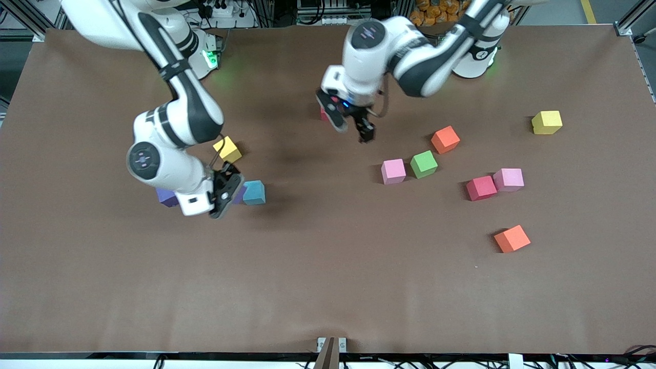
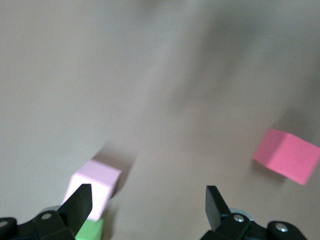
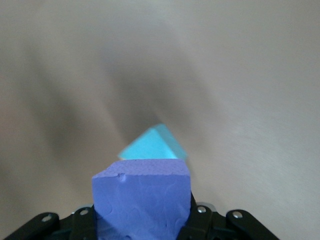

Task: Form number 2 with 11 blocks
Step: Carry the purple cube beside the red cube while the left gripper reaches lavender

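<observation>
My right gripper (image 1: 225, 190) is shut on a purple block (image 3: 142, 200), held well above the table beside a blue block (image 1: 254, 192), which also shows in the right wrist view (image 3: 152, 145). Another purple block (image 1: 165, 197) is half hidden under that wrist, and a yellow block (image 1: 227, 149) lies farther from the front camera. My left gripper (image 1: 351, 128) is open and empty above the table's middle (image 2: 147, 205). A pink block (image 1: 393, 171) and a green block (image 1: 424, 164) lie near it. The blocks lie scattered; no digit 2 shows.
Toward the left arm's end lie an orange block (image 1: 445, 139), a red block (image 1: 481, 188), a pink block (image 1: 508, 179), another orange block (image 1: 512, 239) and a yellow block (image 1: 547, 122). A red sliver (image 1: 324, 115) shows by the left gripper.
</observation>
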### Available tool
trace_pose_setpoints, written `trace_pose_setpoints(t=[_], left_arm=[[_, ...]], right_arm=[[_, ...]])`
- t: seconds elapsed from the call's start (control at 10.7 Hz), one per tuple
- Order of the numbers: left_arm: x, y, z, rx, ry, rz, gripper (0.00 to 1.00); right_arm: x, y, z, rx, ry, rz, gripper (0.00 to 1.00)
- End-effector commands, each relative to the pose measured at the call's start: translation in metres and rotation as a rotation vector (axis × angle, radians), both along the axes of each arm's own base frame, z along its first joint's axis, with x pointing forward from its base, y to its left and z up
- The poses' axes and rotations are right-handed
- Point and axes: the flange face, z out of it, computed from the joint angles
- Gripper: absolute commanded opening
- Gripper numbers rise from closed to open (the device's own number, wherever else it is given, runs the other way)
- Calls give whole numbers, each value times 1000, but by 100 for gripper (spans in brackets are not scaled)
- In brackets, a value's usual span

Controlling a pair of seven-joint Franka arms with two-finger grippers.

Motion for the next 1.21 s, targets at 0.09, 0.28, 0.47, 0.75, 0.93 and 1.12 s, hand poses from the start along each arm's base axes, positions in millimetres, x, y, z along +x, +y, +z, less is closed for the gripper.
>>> trace_pose_setpoints(t=[0.09,0.28,0.47,0.75,0.93,1.12], left_arm=[[34,62,10,94,31,318,100],[43,81,9,143,44,587,100],[54,93,-1,150,48,794,100],[70,102,-29,126,68,1042,100],[75,94,-59,91,101,1168,100],[70,80,-74,72,106,1239,100]], right_arm=[[-60,59,11,-23,9,150,19],[-97,80,8,-30,-7,208,17],[-124,86,-5,-26,-50,234,17],[-153,108,-21,-10,-101,285,17],[-180,127,-34,-8,-132,328,16],[-197,131,-53,-17,-158,340,16]])
